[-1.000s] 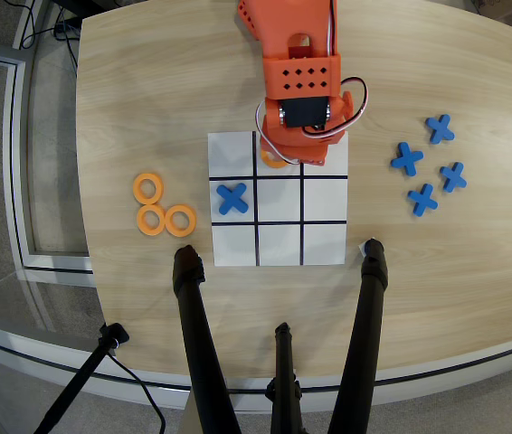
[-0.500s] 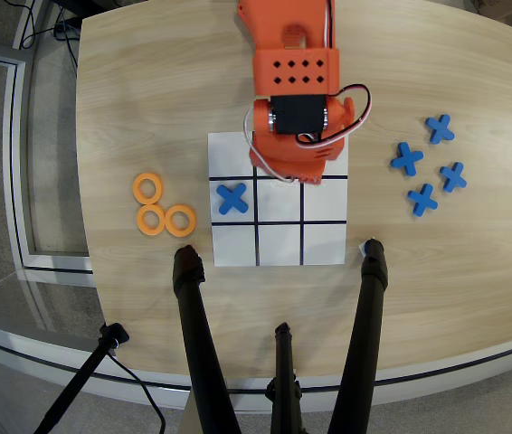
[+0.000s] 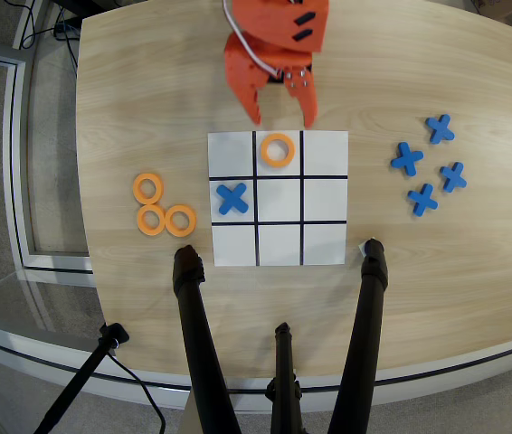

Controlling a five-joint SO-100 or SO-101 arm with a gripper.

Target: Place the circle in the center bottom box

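The circle [image 3: 278,150] is now seen lying flat and whole inside the center bottom box [image 3: 278,136], the middle cell of the grid row nearest the orange arm, clear of the black lines on every side; a second ago it was hidden under the wrist, which was pressed low over that same cell, and half a second ago the arm covered it entirely; since then the tool [image 3: 282,118] has been drawn back towards the arm's base and is now held just beyond the grid's edge, its two fingers spread apart with nothing between them; the ring is therefore released and untouched, and the placement is judged to be done, with only the arm's retreat left. In the overhead view a blue cross [image 3: 232,198] is seen in the left cell of the middle row, unchanged; three spare orange rings [image 3: 162,205] are clustered on the bench [image 3: 129,90] to the left of the grid, and four blue crosses [image 3: 429,165] are scattered to its right, none of them shifted.
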